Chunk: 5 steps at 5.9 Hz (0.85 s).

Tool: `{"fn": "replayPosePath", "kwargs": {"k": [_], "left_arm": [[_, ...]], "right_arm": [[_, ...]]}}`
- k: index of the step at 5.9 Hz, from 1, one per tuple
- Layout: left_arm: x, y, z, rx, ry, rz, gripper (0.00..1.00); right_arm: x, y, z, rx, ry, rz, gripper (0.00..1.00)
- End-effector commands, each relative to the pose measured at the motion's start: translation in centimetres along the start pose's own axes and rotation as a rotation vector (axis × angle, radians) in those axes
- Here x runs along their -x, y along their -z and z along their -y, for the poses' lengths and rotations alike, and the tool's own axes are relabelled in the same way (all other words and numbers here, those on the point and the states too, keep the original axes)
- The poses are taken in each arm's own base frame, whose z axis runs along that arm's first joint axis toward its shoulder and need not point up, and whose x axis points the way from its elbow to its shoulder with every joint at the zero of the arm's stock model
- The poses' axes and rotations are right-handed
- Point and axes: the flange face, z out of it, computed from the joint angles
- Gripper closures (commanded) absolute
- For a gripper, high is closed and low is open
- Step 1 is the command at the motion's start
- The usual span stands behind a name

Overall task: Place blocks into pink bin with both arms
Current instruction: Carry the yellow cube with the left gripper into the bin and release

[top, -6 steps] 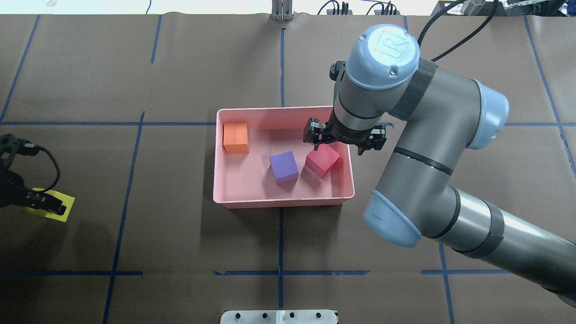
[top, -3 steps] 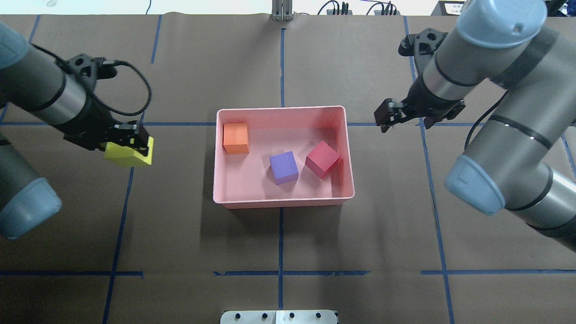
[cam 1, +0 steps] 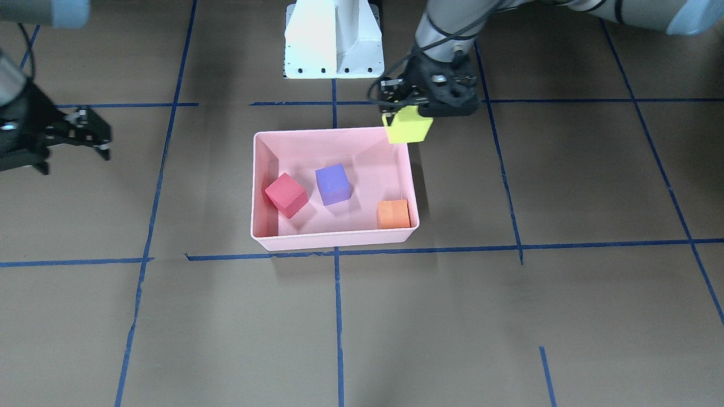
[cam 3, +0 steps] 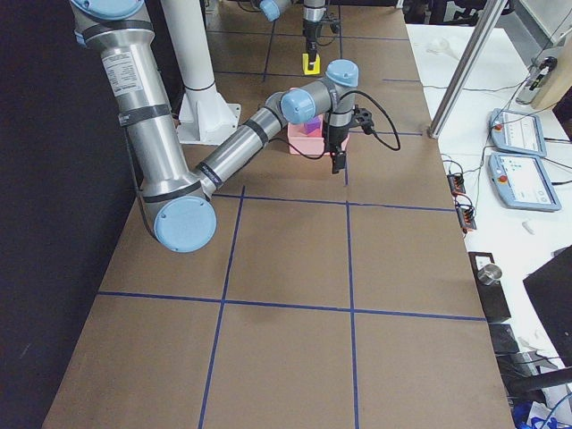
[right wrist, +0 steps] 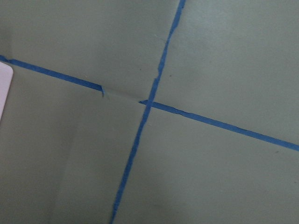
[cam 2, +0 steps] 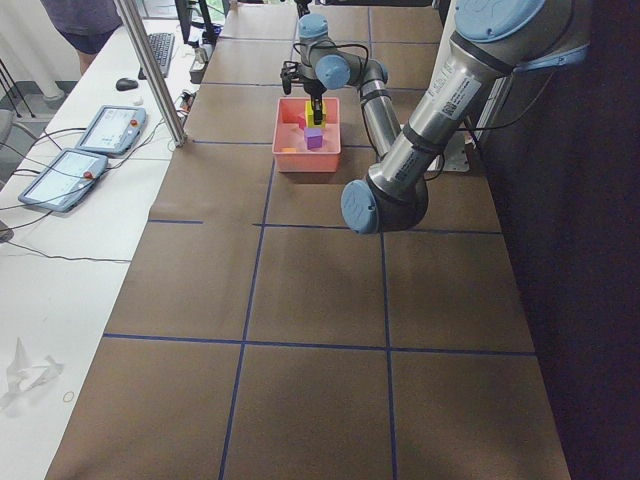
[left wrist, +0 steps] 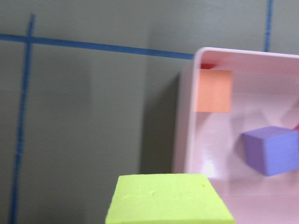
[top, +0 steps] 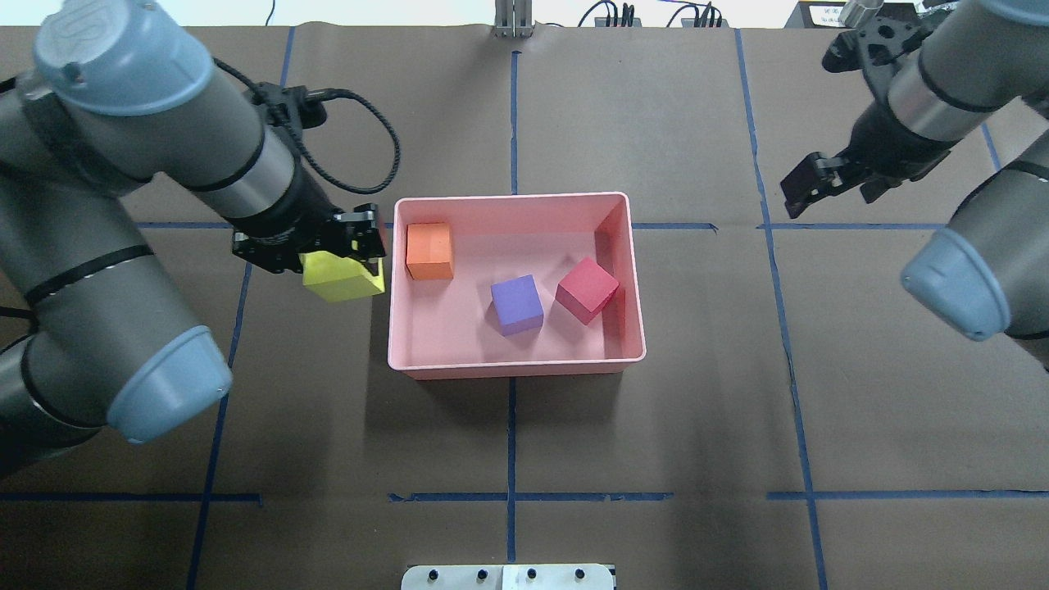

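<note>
On brown table (top: pixel 656 410) — blue tape grid (top: pixel 511 442), pink bin (top: pixel 516 367), tablets (cam 2: pixel 110 128) alongside.

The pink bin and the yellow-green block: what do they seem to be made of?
The pink bin looks like moulded plastic, slightly glossy: a glare spot shows on its floor, and the rim is rolled. The yellow-green block looks like matte foam, perhaps painted wood: flat colour, no glare, faint dents on its top face.

Overhead and front views share the pink bin (top: pixel 459 332).
</note>
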Motion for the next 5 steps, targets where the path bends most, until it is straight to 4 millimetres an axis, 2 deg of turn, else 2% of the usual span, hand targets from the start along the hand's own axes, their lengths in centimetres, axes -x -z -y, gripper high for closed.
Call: {"fn": "replayPosePath", "kwargs": {"k": [1,2,3,4,5], "left_arm": [[-0.9,-0.6,0.0,-0.001,-0.001,0.006,0.00],[1.2,-1.0,-0.1,0.009,-0.079,0.021,0.00],[4.7,-1.4,-0.6,0.018,-0.160,0.040,0.00],[8.4,-0.9,0.9,0.002,-0.241,0.067,0.00],[12.9,-0.3,3.7,-0.017,-0.344,0.115,0.00]], "right_arm": [[-6.9,0.4,-3.1,0.013,0.057,-0.027,0.00],[-9.4,1.6,-5.5,0.002,0.068,-0.041,0.00],[-11.7,2.1,-7.8,0.004,0.082,-0.052,0.00],[-15.1,2.2,-10.6,0.018,0.102,-0.064,0.00],[-19.2,2.1,-14.3,0.039,0.112,-0.069,0.00]]}}
